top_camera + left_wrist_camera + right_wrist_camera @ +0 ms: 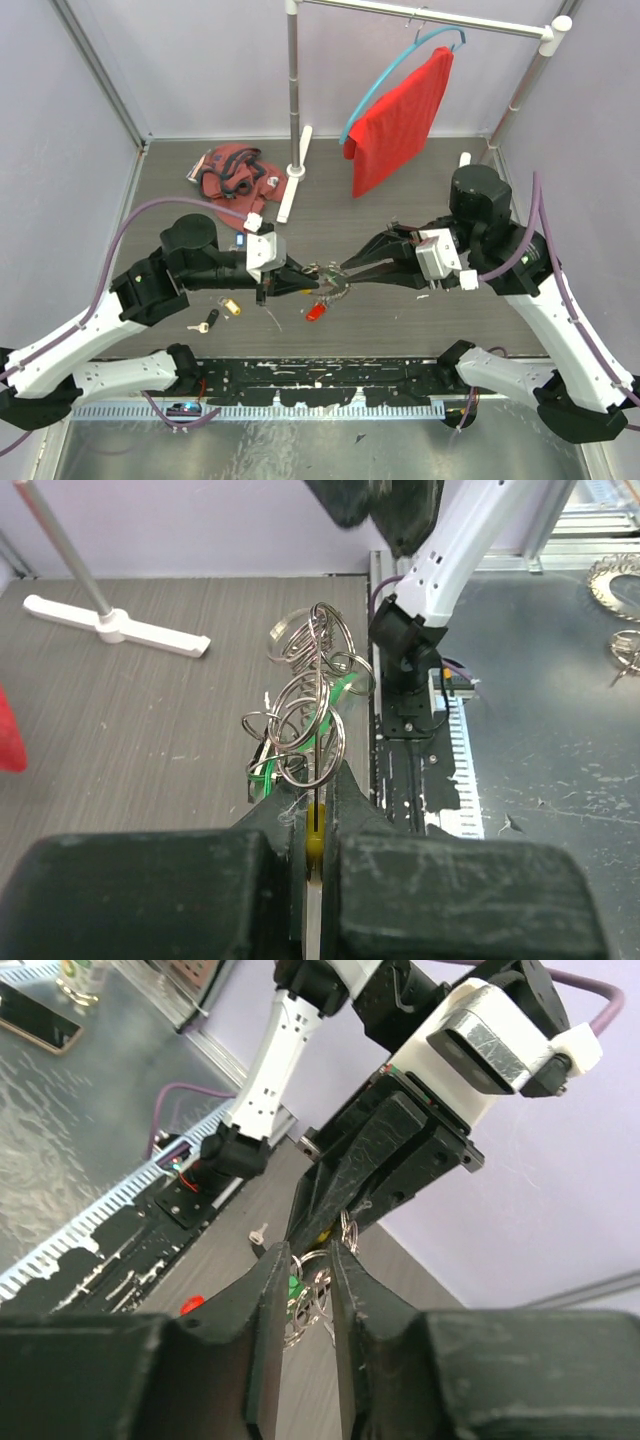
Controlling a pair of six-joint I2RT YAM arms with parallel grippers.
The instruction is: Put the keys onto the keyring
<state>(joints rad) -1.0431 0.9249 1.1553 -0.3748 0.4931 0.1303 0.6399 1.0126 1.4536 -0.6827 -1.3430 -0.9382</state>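
Loose keys (232, 307) on table (400, 320), left of keyring (330, 280)

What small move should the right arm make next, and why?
Probably draw the right gripper back off the keyring: its jaws are slightly parted, the left gripper is shut on it, and the red key lies loose nearby.

1. Top view: no text, label, brand or number can be read on anything.
2. Top view, 11 o'clock: the red cloth (228, 170) has dark marks on it, too small to tell whether they are print.
3. Left wrist view: nothing legible.
4. Right wrist view: nothing legible; the items at 11 o'clock are too blurred to show any lettering.
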